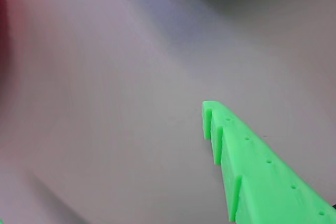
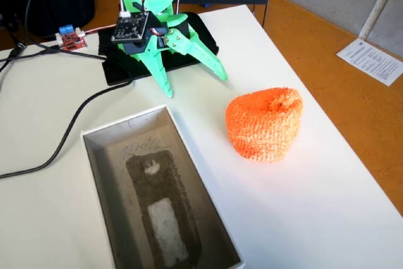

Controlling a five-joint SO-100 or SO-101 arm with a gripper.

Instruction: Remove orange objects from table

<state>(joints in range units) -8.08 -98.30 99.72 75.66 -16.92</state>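
The orange object point(image 2: 264, 124), a fuzzy knitted rounded lump, lies on the white table point(image 2: 302, 218) to the right of the box in the fixed view. My green gripper point(image 2: 195, 84) hovers low over the table, up and to the left of the lump and apart from it. It is open, its jaws spread wide with nothing between them. In the wrist view only one toothed green finger point(image 1: 252, 166) shows over bare table point(image 1: 115, 103). A reddish blur point(image 1: 2, 24) sits at that view's left edge.
An open white cardboard box point(image 2: 94, 174) with grey lining stands at the front left. The arm's black base plate point(image 2: 119, 70) is at the back. Black cables point(image 2: 69, 130) and a small red board point(image 2: 71, 39) lie at the left. The table's right edge drops to an orange-brown floor point(image 2: 340, 99).
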